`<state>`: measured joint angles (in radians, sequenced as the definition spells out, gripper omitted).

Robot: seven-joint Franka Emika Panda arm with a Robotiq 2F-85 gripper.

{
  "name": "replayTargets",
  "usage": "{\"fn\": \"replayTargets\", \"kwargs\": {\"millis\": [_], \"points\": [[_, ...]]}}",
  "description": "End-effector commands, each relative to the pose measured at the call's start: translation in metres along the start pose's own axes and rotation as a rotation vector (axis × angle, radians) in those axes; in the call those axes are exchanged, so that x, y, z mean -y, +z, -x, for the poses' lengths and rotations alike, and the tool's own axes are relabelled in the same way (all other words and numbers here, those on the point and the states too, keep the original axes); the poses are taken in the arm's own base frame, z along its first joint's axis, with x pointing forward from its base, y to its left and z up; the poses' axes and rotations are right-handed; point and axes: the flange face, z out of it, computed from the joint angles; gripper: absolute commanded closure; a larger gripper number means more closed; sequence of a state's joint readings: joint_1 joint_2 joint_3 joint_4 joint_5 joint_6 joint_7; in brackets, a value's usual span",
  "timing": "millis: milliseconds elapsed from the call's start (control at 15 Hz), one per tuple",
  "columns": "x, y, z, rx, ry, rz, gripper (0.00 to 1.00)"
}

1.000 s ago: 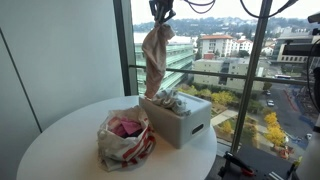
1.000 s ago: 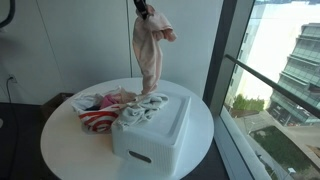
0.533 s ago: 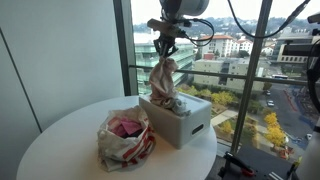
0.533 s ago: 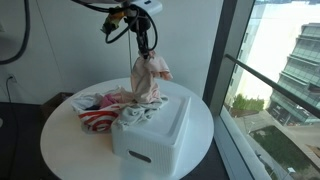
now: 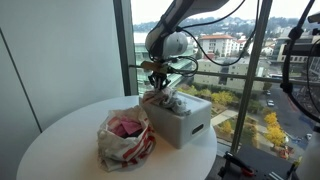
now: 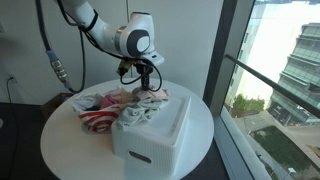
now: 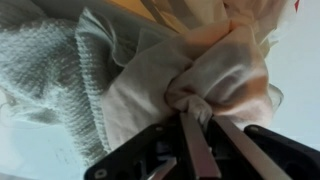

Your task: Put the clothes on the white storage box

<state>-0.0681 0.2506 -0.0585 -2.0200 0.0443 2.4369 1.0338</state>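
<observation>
You are at the placing step: your gripper [image 6: 146, 84] is clamped on the bunched peach fabric garment [image 7: 225, 65], which lies on the white plastic storage box [image 6: 165, 130], so next release it and lift straight up.

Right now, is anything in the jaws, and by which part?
The peach garment, pinched at a bunched fold on top, resting on the white storage box.

Both exterior views see the round table [image 5: 60, 140] and white box [image 6: 165, 135] from different sides, a bit away, while my wrist view looks at the pale cloth [image 7: 225, 75] from very close.
</observation>
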Motion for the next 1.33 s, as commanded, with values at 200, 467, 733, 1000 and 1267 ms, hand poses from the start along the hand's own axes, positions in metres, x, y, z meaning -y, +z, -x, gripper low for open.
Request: {"fn": "replayTargets", "kwargs": {"millis": [200, 467, 733, 1000, 1267], "points": [[-0.006, -0.124, 0.018, -0.268, -0.066, -0.111, 0.31], [0.016, -0.188, 0.073, -0.359, -0.261, -0.187, 0.01], [0.054, -0.158, 0.148, -0.218, -0.452, -0.223, 0.00], [0.067, -0.088, 0.185, -0.030, -0.610, -0.158, 0.00], [0.056, -0.001, 0.184, 0.129, -0.655, -0.028, 0.00]]}}
